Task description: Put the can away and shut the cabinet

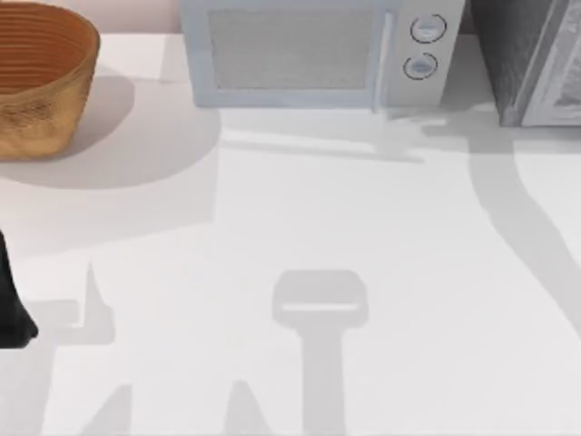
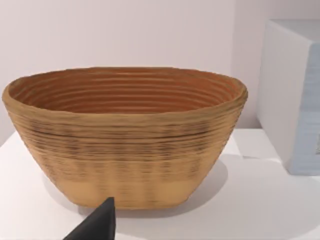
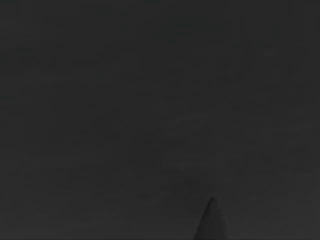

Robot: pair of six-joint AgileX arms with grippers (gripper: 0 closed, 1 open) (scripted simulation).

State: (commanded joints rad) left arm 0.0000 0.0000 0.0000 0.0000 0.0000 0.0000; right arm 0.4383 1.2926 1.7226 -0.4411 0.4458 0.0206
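Sitting at nine o'clock on the table (image 1: 300, 227), left arm's tool (image 1: 14, 313) faces the basket (image 2: 125, 135); its fingers' state I cannot tell; right wrist view is dark.

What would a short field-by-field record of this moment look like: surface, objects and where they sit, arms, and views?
surface: white table
basket: woven basket at the far left of the table, upright, nothing seen inside it in the left wrist view
microwave: pale microwave at the far edge near the middle, door shut, two dials on its right side
cabinet: grey cabinet at the far right corner
left arm: dark part at the table's left edge; a dark fingertip faces the basket
right wrist view: dark
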